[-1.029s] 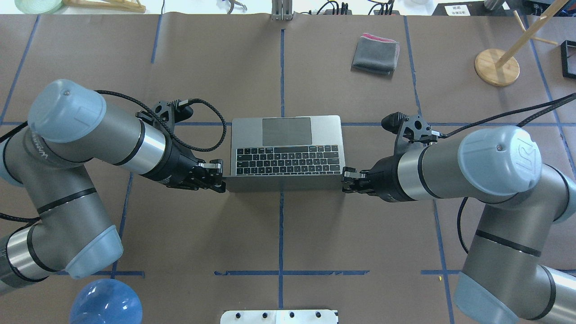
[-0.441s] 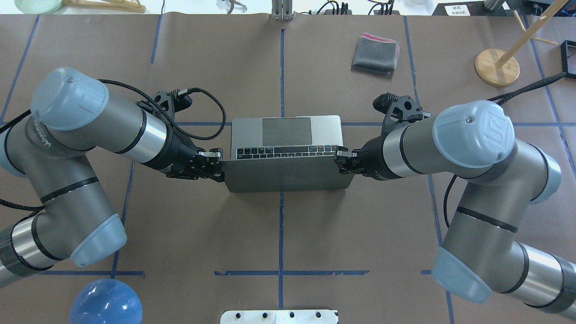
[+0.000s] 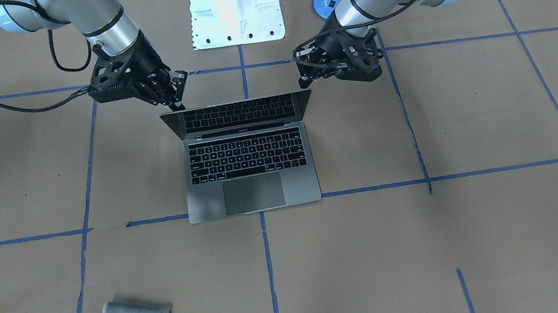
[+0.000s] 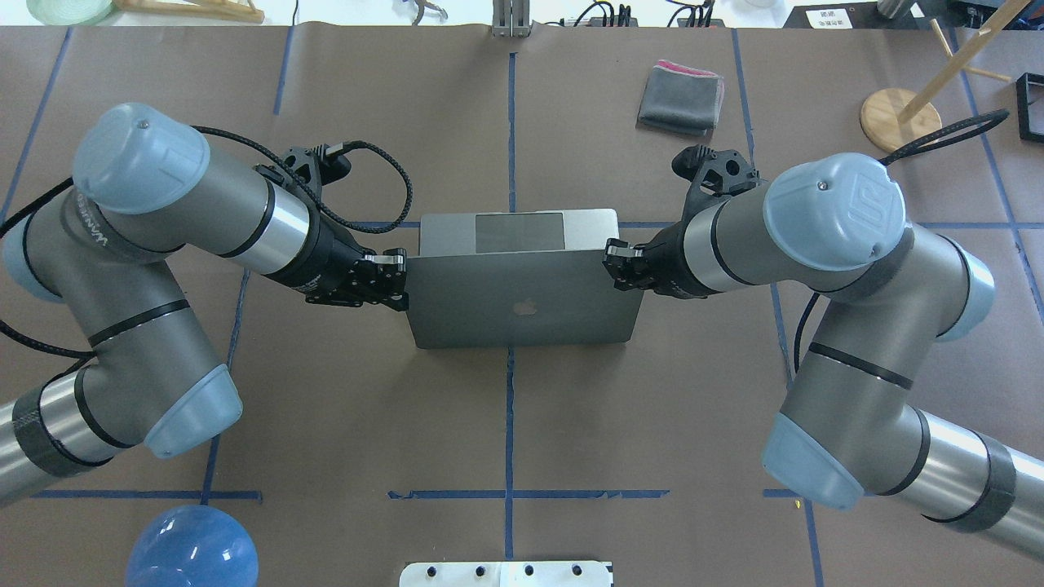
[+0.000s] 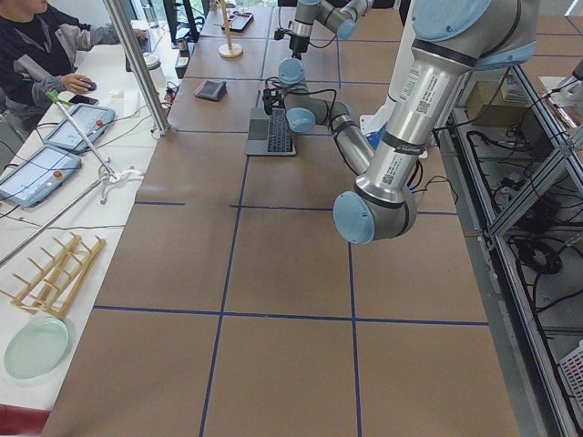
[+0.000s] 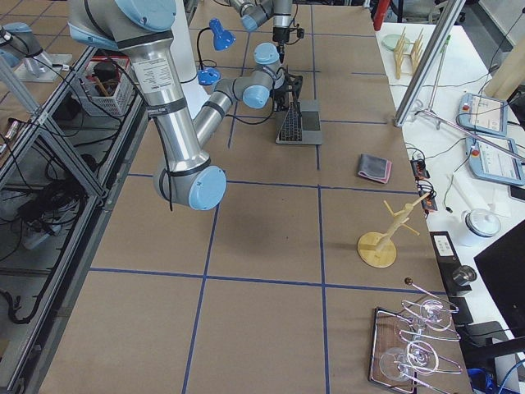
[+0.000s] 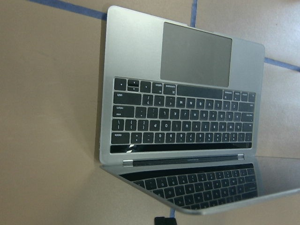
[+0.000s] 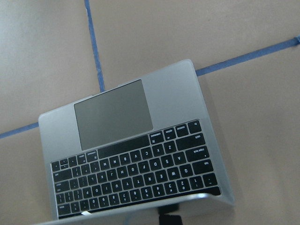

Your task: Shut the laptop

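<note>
Now, the table [image 4: 652, 408]: brown covering, blue tape grid. We note both arms reaching in toward its middle, the left arm [image 4: 163, 228] and the right arm [image 4: 832, 220], roughly mirrored.

The laptop [image 4: 522, 306] sits at the table's centre, across the middle tape line. Its base lies flat, hinge toward the robot, trackpad edge away. The lid leans forward over the keyboard, partly shut. From overhead it hides the keys and leaves only the trackpad strip showing, with the apple logo facing up. From the front the glossy screen mirrors the keys.

Blue dome [image 4: 192, 546] at the near left edge, well apart from the laptop. Wooden stand [image 4: 900, 121] at the far right. Folded grey cloth [image 4: 681, 99] on the far side, right of centre.

Left pincer [image 4: 400, 281]: fingers together, at the lid's upper left corner; we cannot confirm contact. Right pincer [image 4: 612, 265]: fingers together, its tip meeting the lid's upper right corner. Neither clamps the lid.
</note>
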You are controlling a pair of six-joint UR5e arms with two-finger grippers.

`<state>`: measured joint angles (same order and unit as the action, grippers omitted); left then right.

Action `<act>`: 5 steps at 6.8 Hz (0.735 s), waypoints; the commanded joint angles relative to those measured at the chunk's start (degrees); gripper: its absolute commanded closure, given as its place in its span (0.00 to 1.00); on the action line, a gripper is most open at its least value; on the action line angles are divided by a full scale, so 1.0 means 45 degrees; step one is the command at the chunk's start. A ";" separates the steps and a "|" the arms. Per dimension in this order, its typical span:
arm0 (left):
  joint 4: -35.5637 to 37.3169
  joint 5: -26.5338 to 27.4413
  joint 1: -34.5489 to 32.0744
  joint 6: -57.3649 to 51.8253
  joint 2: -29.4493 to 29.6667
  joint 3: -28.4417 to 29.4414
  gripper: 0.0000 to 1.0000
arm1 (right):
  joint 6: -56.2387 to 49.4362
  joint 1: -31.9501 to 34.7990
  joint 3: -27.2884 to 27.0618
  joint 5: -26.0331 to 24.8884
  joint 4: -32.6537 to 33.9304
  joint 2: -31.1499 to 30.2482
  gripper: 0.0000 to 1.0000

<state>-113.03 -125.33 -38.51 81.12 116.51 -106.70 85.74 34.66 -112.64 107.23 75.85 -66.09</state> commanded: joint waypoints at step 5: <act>-0.0020 0.0058 -0.0309 -0.0097 0.1235 0.1986 1.00 | -0.0263 0.0696 0.2506 0.0000 -0.0116 0.1344 1.00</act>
<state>-113.09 -125.15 -39.74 80.93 120.34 -100.63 85.14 37.31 -103.71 107.23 75.39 -61.34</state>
